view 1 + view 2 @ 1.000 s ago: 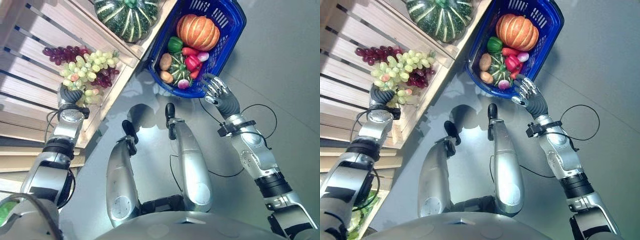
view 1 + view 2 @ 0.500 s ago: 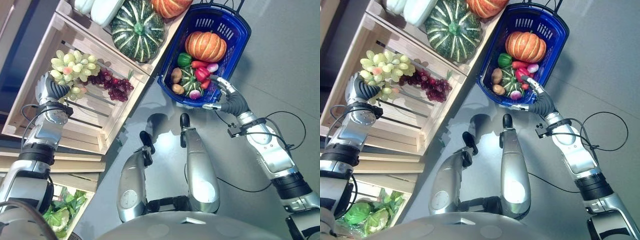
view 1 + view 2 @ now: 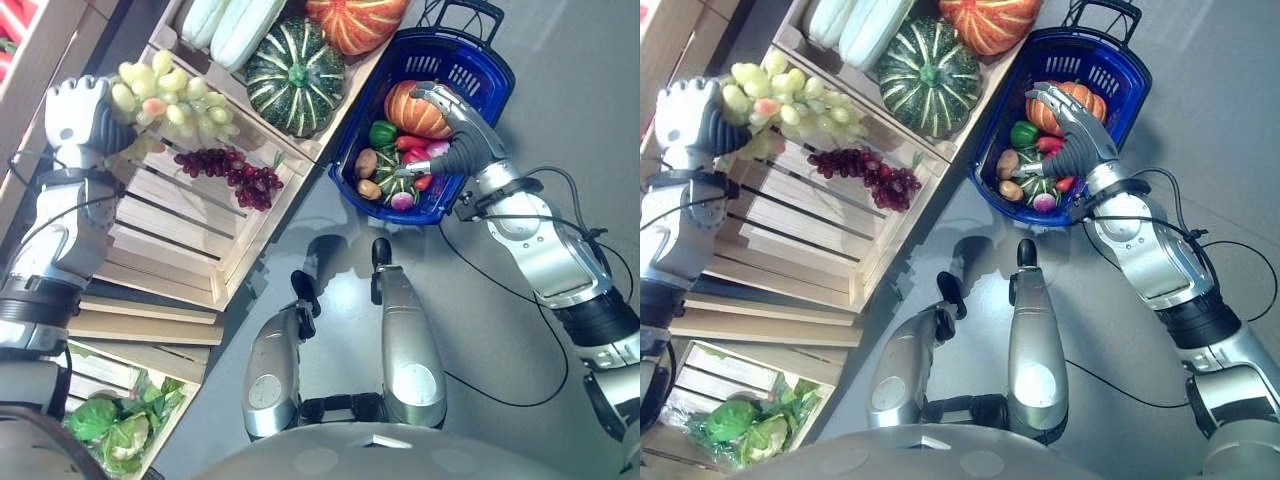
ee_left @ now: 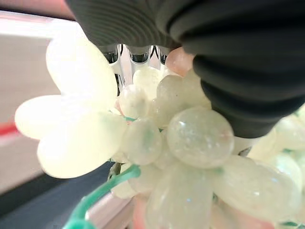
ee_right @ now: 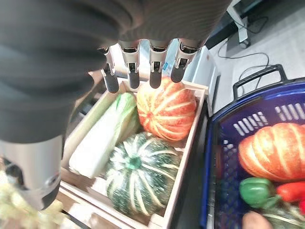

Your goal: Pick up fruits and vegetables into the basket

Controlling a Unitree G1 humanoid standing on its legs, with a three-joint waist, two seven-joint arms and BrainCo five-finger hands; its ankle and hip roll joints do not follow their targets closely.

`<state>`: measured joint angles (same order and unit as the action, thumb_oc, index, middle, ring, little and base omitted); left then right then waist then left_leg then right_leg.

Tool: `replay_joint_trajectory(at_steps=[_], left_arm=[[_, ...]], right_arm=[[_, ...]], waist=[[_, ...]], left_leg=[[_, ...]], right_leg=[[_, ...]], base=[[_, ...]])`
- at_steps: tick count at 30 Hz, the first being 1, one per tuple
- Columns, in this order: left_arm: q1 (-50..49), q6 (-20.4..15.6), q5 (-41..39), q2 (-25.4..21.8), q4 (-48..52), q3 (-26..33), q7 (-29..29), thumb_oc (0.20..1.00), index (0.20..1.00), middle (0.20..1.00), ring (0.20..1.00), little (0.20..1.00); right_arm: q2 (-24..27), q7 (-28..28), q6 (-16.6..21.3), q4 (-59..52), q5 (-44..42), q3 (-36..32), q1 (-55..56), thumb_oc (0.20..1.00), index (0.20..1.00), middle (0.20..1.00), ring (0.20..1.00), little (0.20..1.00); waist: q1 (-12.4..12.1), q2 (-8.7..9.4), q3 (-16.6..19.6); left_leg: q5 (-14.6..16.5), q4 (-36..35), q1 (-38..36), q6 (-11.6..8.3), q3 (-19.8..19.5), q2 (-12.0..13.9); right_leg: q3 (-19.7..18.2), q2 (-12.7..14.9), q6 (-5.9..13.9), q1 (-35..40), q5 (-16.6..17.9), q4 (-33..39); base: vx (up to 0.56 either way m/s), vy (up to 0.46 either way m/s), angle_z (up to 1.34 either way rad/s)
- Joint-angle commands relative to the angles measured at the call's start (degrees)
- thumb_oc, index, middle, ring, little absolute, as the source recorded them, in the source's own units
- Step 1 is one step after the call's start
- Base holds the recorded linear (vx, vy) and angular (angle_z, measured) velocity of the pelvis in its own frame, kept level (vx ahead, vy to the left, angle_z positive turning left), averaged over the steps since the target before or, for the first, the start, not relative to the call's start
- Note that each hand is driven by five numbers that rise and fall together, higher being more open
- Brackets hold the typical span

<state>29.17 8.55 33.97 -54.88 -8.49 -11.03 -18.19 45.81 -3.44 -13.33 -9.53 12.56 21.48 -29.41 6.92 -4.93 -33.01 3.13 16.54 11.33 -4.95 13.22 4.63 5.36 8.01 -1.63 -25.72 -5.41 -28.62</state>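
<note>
While the left hand [image 3: 80, 115] has its fingers curled round a bunch of green grapes [image 3: 170, 92], lifted above the wooden crate [image 3: 190, 235], the blue basket [image 3: 462, 55] sits well apart beside the pumpkins. With its fingers relaxed and holding nothing, the right hand [image 3: 1070, 135] hovers over that basket. Carried that far, the bunch could slip or shed grapes, since it hangs mostly outside the grasp.

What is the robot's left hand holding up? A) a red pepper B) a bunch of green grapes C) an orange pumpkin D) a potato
B: the left hand is curled round the bunch of green grapes, lifted above the wooden crate where the purple grapes lie.
</note>
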Motion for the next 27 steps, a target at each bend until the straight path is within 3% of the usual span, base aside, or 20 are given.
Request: replay_joint_trajectory(at_steps=[1,6,14,20,27], left_arm=[[2.51,-2.32,0.71,-3.92,6.47,2.33,-1.55,0.2,0.2,0.2,0.2,0.2],[4.96,-8.85,-5.48,1.43,13.0,1.35,3.14,0.2,0.2,0.2,0.2,0.2],[10.44,-11.66,-10.82,6.03,17.77,-2.89,11.45,0.2,0.2,0.2,0.2,0.2],[14.22,-12.19,-12.67,8.95,20.44,-7.06,17.36,0.2,0.2,0.2,0.2,0.2],[17.41,-11.13,-10.23,10.46,20.7,-10.95,17.8,0.2,0.2,0.2,0.2,0.2]], right_arm=[[-0.77,-0.36,-1.59,-3.11,2.47,1.85,-2.99,1.0,1.0,1.0,1.0,1.0],[-5.68,-3.2,-2.94,-2.4,4.07,3.63,-5.67,1.0,1.0,1.0,1.0,1.0],[-11.2,-5.28,-7.49,-1.28,2.2,6.89,-9.86,1.0,1.0,1.0,1.0,1.0],[-15.88,-10.75,-10.3,1.25,1.28,8.69,-12.25,1.0,1.0,1.0,1.0,1.0],[-19.38,-15.11,-10.14,2.79,0.15,9.53,-13.96,1.0,1.0,1.0,1.0,1.0]], waist=[[-0.63,-1.58,6.56],[-1.96,-1.33,7.08],[-3.07,-0.63,7.76],[-3.46,-0.33,7.8],[-3.21,-0.38,7.48]], left_leg=[[3.2,4.15,1.87,1.71,-1.66,-2.05],[2.68,2.8,0.62,1.67,-2.67,-2.25],[3.12,2.42,-0.59,1.73,-3.39,-2.2],[3.46,2.45,-1.1,1.75,-3.4,-2.06],[3.76,2.25,-1.72,1.73,-3.16,-1.89]], right_leg=[[1.95,3.81,5.14,8.01,-4.84,3.06],[2.91,3.75,5.54,9.92,-3.89,4.63],[3.46,3.79,6.09,11.61,-3.39,5.52],[3.77,3.87,6.33,12.42,-2.91,6.19],[3.4,3.9,6.72,12.74,-2.49,6.79]], base=[[0.01,-0.091,0.12],[0.0,-0.072,0.13],[0.01,-0.051,0.06],[0.0,-0.028,0.05],[0.0,-0.001,0.01]])
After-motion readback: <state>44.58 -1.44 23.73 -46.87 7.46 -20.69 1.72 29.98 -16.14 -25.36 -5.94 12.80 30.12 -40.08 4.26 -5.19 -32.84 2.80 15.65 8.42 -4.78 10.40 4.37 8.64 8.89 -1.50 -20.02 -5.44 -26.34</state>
